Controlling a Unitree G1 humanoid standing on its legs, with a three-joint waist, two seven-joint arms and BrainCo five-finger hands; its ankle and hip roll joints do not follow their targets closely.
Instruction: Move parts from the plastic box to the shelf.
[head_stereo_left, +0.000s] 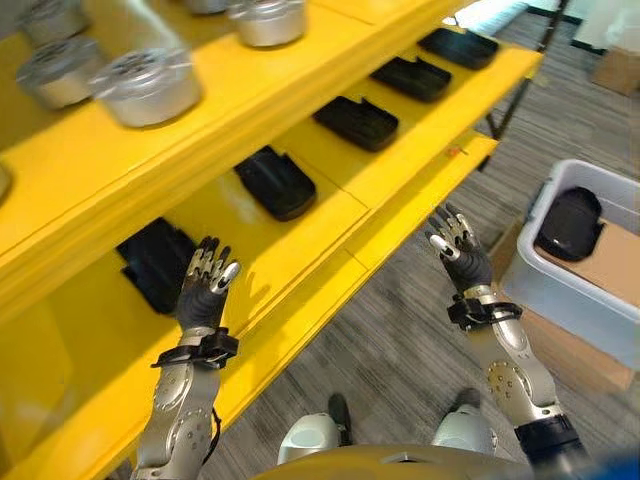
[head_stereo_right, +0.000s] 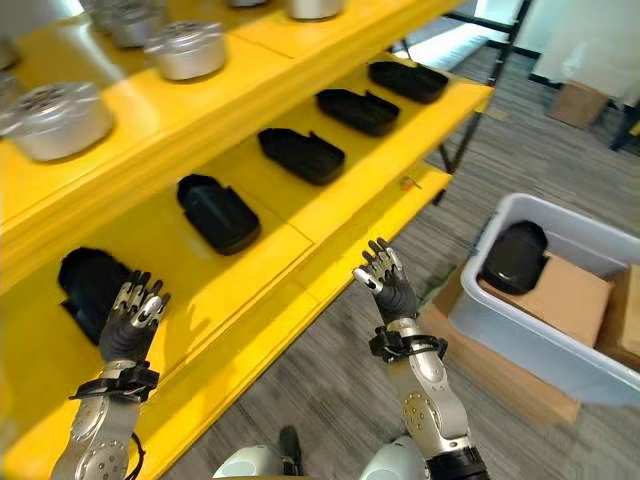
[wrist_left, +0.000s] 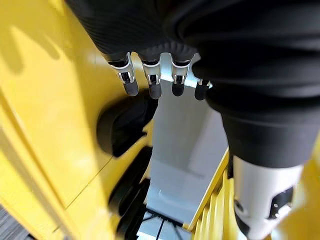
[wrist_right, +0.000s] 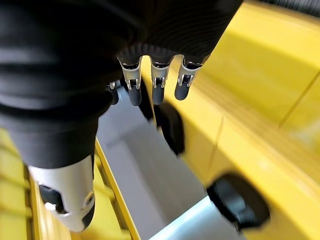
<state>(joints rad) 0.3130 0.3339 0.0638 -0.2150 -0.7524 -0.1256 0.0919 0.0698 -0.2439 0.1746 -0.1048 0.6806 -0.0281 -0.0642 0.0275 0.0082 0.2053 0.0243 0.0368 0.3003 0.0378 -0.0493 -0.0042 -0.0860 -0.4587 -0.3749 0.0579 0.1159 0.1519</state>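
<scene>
Floor: grey striped carpet under my yellow shelf (head_stereo_left: 300, 260).
Left eye view: my left hand (head_stereo_left: 203, 290) raised, fingers (head_stereo_left: 207, 268) relaxed, empty, black part (head_stereo_left: 155, 262) just beyond them.
Right eye view: my right hand (head_stereo_right: 388, 283) empty, fingers loosely spread; plastic box (head_stereo_right: 560, 355) beside it holds a black part (head_stereo_right: 513, 256).
Wrist views: both hands' fingers (wrist_left: 150, 82) straight, holding nothing.

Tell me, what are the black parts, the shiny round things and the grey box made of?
The black parts look like matte moulded plastic: dull, with rounded edges. The round parts on the upper shelf look like bare metal, silvery with bright glints. The grey box looks like smooth plastic, with thin walls and rounded corners. None of this is certain from looks alone.
</scene>
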